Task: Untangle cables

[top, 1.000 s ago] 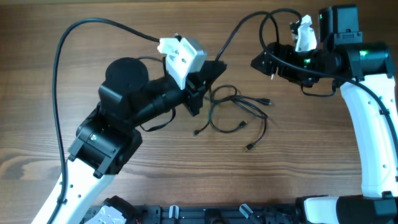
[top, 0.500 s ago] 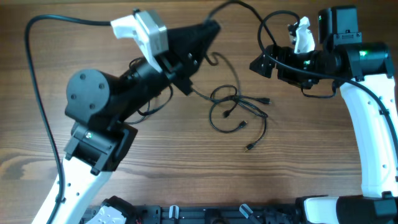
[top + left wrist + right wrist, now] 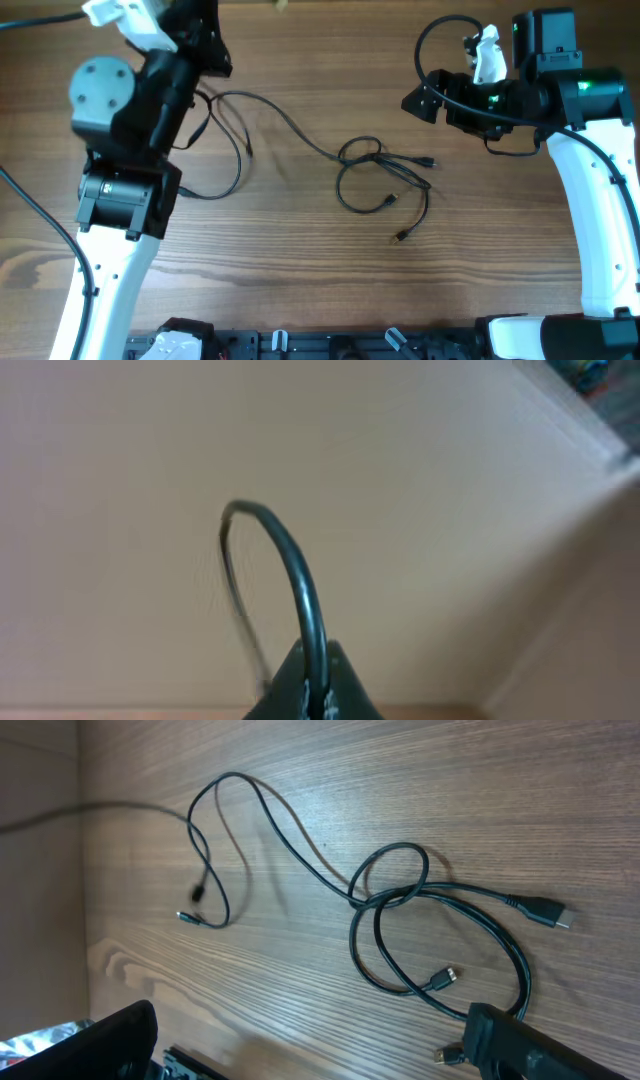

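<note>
looking down from overhead, you find the cables (image 3: 382, 178) lying as a loose knot of thin, glossy black loops near the middle of the wooden table (image 3: 300, 270), whose brown grain runs in long streaks. one strand (image 3: 290, 128) leaves the knot and runs in a shallow curve toward the upper left, up to the left arm.

in your left wrist view, the left gripper (image 3: 315, 690) has its dark fingers pressed together into a narrow wedge. they pinch a round, smooth black cord (image 3: 305, 590), which rises from the tips in a tall hooked arch against a plain beige wall. that view is soft and blurred.

the right gripper (image 3: 415, 102) sits at the upper right, well apart from the knot. in its wrist view, its two blocky black fingers (image 3: 530, 1045) stand spread wide at the bottom corners.

from there you can read the knot's shape. two rounded loops cross and twist over each other at one point, and a bigger oval sweeps below them. a chunky plug (image 3: 545, 911) with a silvery tip points right, and a smaller connector (image 3: 441, 979) lies inside the oval. at far left the long strand doubles back in a narrow hairpin and ends in a tiny tip (image 3: 188, 917) flat on the wood.
</note>
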You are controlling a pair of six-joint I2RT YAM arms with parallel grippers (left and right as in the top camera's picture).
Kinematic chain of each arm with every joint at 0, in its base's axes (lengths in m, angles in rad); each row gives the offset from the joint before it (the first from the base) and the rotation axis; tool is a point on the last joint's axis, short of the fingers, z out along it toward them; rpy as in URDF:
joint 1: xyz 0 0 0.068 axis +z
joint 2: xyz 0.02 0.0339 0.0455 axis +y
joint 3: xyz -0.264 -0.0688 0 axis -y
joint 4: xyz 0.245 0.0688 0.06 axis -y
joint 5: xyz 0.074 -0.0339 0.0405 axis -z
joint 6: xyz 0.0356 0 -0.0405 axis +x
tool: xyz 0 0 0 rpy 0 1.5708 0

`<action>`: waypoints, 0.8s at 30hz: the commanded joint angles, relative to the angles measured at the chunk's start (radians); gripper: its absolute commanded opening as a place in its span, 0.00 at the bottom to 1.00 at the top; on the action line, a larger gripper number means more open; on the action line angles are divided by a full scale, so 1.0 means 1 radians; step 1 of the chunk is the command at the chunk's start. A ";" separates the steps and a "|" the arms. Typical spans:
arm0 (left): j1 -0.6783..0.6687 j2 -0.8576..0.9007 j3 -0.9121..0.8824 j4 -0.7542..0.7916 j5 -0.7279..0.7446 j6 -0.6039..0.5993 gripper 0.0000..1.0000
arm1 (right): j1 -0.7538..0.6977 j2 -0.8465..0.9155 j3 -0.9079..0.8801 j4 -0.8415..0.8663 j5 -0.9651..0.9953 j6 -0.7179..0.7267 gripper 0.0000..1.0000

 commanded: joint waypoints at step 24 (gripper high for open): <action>0.663 0.508 0.011 0.299 0.089 0.234 0.04 | 0.000 0.013 -0.331 0.118 -0.006 0.008 1.00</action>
